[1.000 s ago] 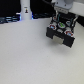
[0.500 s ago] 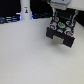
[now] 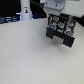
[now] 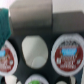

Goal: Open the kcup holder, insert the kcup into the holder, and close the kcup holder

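Observation:
The kcup holder (image 3: 61,33) is a black box at the exterior view's upper right, with its drawer out and round pods showing in the slots. A pod with a green top (image 3: 60,23) sits among them, right under my gripper (image 3: 58,18). The blur hides whether the fingers are open or shut. The wrist view looks straight down on the drawer (image 4: 50,37). It shows two reddish-top pods (image 4: 67,52), a pale round slot or pod (image 4: 35,50), a grey block (image 4: 32,17) and a blurred green shape (image 4: 4,22) at the edge.
The holder stands on a white table (image 3: 25,57). Dark equipment (image 3: 10,20) and a small white upright object (image 3: 25,11) stand along the far edge at the exterior view's left.

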